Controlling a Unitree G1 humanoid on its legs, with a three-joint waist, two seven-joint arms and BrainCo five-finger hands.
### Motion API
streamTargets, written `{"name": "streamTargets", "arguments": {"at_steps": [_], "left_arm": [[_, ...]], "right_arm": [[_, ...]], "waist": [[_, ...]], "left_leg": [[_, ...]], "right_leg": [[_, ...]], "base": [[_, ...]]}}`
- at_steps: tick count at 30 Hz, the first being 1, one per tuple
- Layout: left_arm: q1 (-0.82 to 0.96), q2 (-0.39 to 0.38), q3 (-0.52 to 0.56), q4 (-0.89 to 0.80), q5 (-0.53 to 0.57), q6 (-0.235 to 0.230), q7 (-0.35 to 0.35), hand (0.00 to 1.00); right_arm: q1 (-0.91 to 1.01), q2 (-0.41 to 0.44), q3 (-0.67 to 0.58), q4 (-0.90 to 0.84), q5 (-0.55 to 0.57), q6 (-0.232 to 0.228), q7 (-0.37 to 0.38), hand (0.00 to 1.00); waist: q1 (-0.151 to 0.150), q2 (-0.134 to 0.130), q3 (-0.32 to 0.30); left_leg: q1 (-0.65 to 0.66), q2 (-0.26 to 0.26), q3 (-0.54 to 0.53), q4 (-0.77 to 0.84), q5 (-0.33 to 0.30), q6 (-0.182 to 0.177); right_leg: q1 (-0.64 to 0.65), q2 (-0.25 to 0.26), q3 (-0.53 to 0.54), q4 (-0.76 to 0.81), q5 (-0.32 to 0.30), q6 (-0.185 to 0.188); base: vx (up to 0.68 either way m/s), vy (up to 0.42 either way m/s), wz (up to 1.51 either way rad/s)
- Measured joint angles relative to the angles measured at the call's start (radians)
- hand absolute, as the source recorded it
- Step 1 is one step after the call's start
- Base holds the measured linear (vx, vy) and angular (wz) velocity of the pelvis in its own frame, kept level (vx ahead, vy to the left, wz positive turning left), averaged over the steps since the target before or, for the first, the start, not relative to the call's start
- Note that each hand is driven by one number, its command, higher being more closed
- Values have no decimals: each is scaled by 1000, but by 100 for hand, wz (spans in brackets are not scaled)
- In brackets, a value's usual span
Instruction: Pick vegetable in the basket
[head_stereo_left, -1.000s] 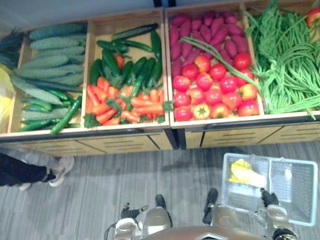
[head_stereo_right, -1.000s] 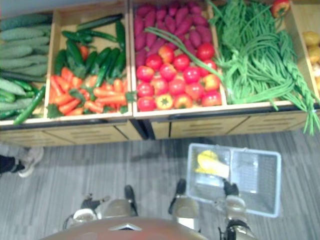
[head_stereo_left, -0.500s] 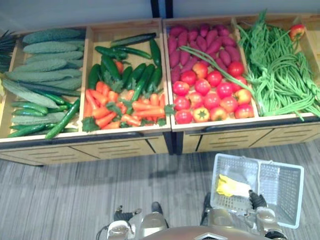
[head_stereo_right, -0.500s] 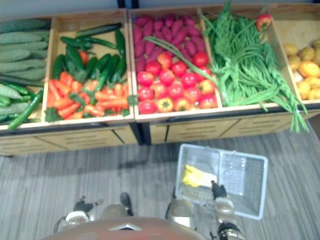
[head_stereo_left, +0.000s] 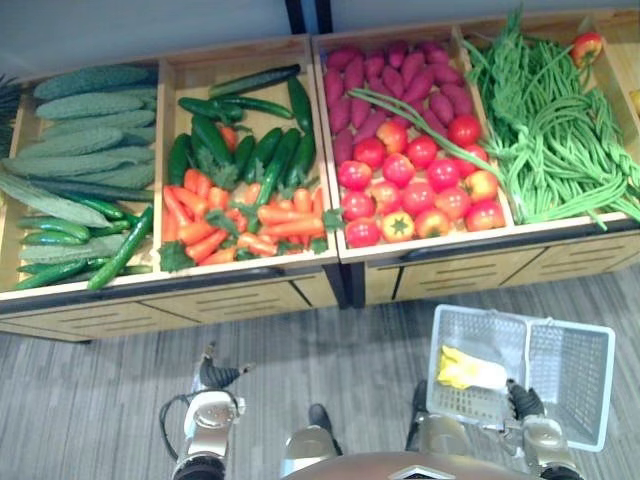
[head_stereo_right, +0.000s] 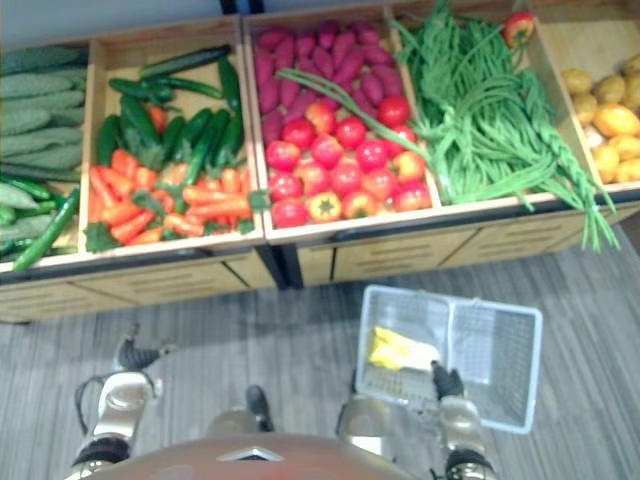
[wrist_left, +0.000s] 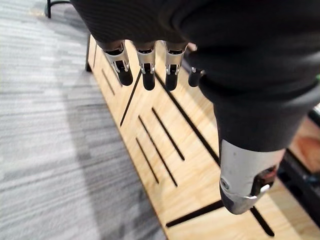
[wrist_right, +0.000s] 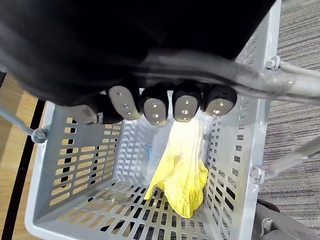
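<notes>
Right wrist view: my right hand (wrist_right: 152, 107) is clamping the basket (wrist_right: 75, 165) handle (wrist_right: 250, 80), yellow vegetable (wrist_right: 182, 170) lying inside. Left hand (wrist_left: 145, 70) is hanging loose-fingered, well left of the basket; I'm aiming to hold the basket level.

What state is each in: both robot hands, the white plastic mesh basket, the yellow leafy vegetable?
Left hand: open, holding nothing.
Right hand: shut on the grey basket handle.
White plastic mesh basket: upright, held by handle.
Yellow leafy vegetable: lying inside basket.
</notes>
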Motion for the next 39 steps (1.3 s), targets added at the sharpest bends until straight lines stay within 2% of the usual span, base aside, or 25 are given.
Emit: {"name": "streamTargets", "arguments": {"at_steps": [6,8,12,15,18,22,25,28,31,35,39], "left_arm": [[-3,57,31,-167,42,-5,140,0],[-2,64,30,-223,45,-9,159,0],[-1,75,27,-350,91,-48,186,0],[-5,77,22,-420,93,-50,188,0],[-10,85,15,-493,104,-71,188,0],[-29,151,1,-500,112,-82,188,0],[-63,205,-37,-493,128,-85,186,0],[-95,241,-94,-456,133,-111,177,0],[-149,267,-144,-366,168,-109,139,0],[-197,287,-175,-332,172,-98,96,0],[-234,362,-223,-313,199,-89,51,0]], "right_arm": [[0,0,0,-1,-2,-11,-9,100],[3,0,0,-1,-2,-12,-14,100],[16,0,-6,-3,0,-20,-20,100],[19,0,-22,-4,0,-20,-23,100],[19,-4,-39,-6,1,-20,-23,100],[17,-24,-37,-22,0,-20,-23,100],[14,-28,-28,-30,0,-20,-23,100],[14,-30,5,-43,0,-20,-23,100],[9,-32,28,-51,-1,-21,-28,100],[-11,-33,39,-61,0,-22,-34,100],[-26,-35,45,-89,-2,-21,-35,100]], "waist": [[0,6,0],[0,8,0],[0,15,0],[-4,24,2],[-4,33,1],[-8,49,4],[-8,49,4],[-27,48,6],[-30,44,21],[-30,39,45],[-29,39,63]], "left_leg": [[5,1,3,0,-6,4],[8,1,7,1,-9,5],[18,1,24,6,-17,7],[17,0,30,9,-20,8],[16,0,36,8,-21,7],[8,0,60,8,-21,6],[7,1,86,6,-22,5],[8,0,93,5,-23,4],[12,1,111,6,-32,4],[-4,0,122,10,-34,3],[-27,-2,136,13,-34,3]], "right_leg": [[-2,5,13,0,-1,-1],[-1,4,18,1,-1,-1],[-2,5,34,10,-1,-2],[-6,4,46,14,-1,-2],[-18,5,54,16,-1,-2],[-49,8,78,26,-1,-2],[-70,13,105,35,-1,-2],[-74,15,113,35,0,-3],[-77,20,132,35,0,-2],[-110,20,146,42,1,-1],[-145,20,162,53,1,-1]], "base": [[41,-21,-5],[1,-14,-7],[-23,-19,-12],[-38,-21,-9],[-8,-32,-7],[11,-29,-18],[18,-34,-24],[13,-32,-9],[-16,-34,-17],[-2,-43,-9],[7,-39,-11]]}}
